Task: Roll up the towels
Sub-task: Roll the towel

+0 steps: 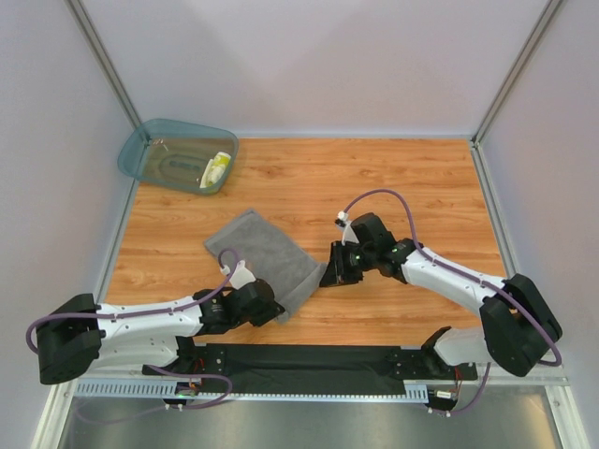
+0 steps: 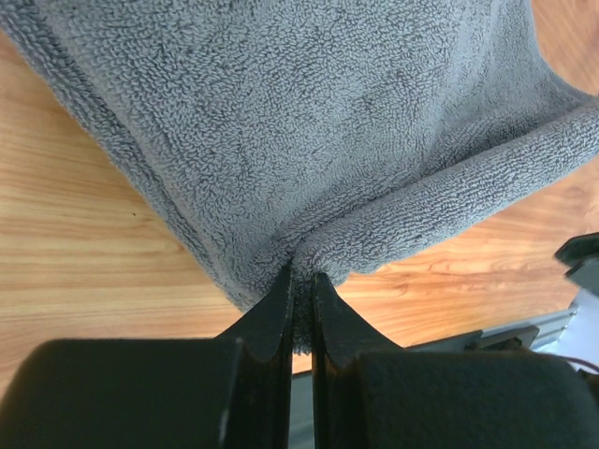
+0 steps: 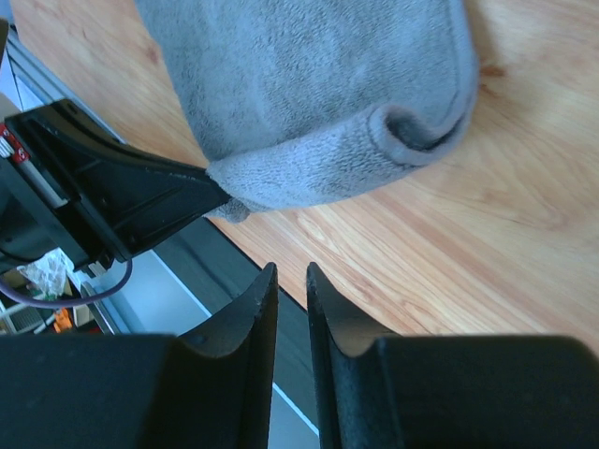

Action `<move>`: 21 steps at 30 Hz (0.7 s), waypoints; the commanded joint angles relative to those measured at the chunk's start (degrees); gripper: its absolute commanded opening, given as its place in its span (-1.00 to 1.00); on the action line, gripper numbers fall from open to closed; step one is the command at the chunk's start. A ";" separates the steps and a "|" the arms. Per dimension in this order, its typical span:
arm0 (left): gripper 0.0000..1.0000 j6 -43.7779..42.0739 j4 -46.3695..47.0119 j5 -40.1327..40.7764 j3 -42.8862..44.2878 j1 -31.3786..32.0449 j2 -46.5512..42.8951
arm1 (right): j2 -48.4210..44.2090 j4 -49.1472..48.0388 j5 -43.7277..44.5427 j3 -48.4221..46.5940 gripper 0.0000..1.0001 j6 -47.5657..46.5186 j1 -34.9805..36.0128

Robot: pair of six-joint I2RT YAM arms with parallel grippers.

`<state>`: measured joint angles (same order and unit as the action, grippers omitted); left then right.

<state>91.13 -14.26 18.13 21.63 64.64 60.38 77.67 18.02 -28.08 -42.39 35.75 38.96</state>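
Observation:
The grey towel [image 1: 267,257] lies flat and slanted on the wooden table, its near edge folded into a thick roll [image 3: 374,154]. My left gripper [image 2: 301,276] is shut on the towel's near corner [image 2: 318,253]; from above it sits at the towel's front tip [image 1: 277,313]. My right gripper [image 3: 291,269] hovers beside the towel's right edge [image 1: 335,274], jaws nearly together with only a narrow slit and nothing between them. The small yellow-and-white cloth [image 1: 216,169] lies in the teal tub.
The translucent teal tub [image 1: 150,154] stands at the back left corner. A black strip [image 1: 309,360] and a metal rail run along the table's near edge. Grey walls enclose the table on three sides.

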 commanded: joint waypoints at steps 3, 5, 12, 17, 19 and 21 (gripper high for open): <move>-1.00 0.01 -3.41 1.56 -2.29 -2.15 0.96 | 5.37 -7.82 -2.86 -2.78 -0.63 0.11 2.52; -1.00 -0.25 -2.71 1.12 -2.73 -2.85 1.32 | 7.14 -9.31 -3.21 -3.66 -0.65 0.11 3.40; -1.00 -1.22 -2.09 0.24 -2.91 -3.64 2.81 | 15.13 -13.19 -4.97 -6.21 -0.70 0.46 3.84; -1.00 -1.48 -2.00 -0.11 -3.17 -4.08 2.73 | 19.53 -14.07 -4.97 -9.19 -0.74 -0.15 3.49; -1.00 -1.40 -2.35 -0.20 -3.43 -4.09 2.20 | 21.47 -13.89 -4.80 -9.81 -0.75 -0.76 2.88; -1.00 -1.14 -2.52 -0.29 -3.78 -4.26 1.50 | 23.31 -12.84 -4.79 -10.86 -0.76 -1.55 1.39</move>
<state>91.02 -11.03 16.49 20.45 61.19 61.47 98.76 7.09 -32.95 -50.54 35.94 41.91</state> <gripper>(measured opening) 0.101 0.126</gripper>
